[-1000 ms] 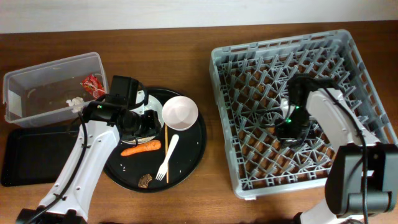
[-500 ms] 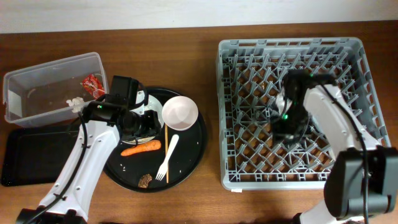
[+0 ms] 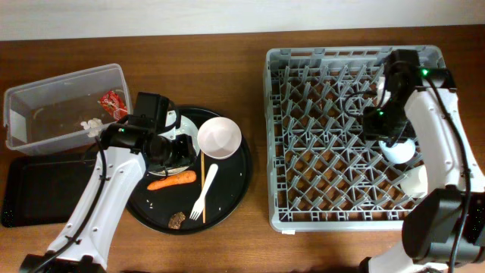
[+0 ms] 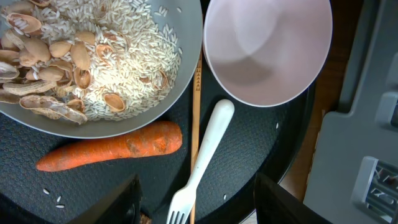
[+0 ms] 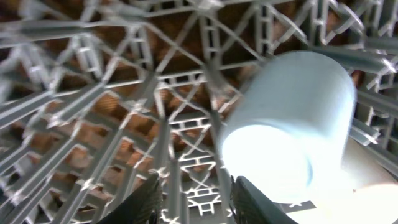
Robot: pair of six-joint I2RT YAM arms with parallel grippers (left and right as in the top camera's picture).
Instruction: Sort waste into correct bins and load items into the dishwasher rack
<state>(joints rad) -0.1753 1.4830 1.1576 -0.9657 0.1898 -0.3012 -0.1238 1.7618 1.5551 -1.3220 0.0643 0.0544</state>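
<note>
My left gripper (image 3: 171, 152) hovers open and empty over the round black tray, above the grey plate. The left wrist view shows the grey plate (image 4: 186, 74) heaped with rice scraps (image 4: 118, 56) and shells, the carrot (image 4: 109, 148) and the empty pinkish bowl (image 4: 267, 50). A brown lump (image 3: 177, 219) lies at the tray's front. The red wrapper (image 3: 112, 101) and the tissue (image 3: 92, 125) lie in the clear tub (image 3: 45, 95). My right gripper (image 5: 196, 202) is open and empty above the rack (image 3: 303, 220), beside the light-blue cup (image 5: 292, 130), which lies on its side. A cream cup (image 3: 415, 182) sits next to it.
The shallow black rectangular tray (image 3: 30, 189) lies in front of the clear tub at the far left. A wooden chopstick (image 4: 197, 106) lies beside the fork on the round black tray (image 3: 235, 178). Bare wood separates that tray from the rack.
The rack, skewed a second ago, now sits square to the table. My right arm moved from the rack's middle to its back right, uncovering the two cups. The left arm has not moved.
</note>
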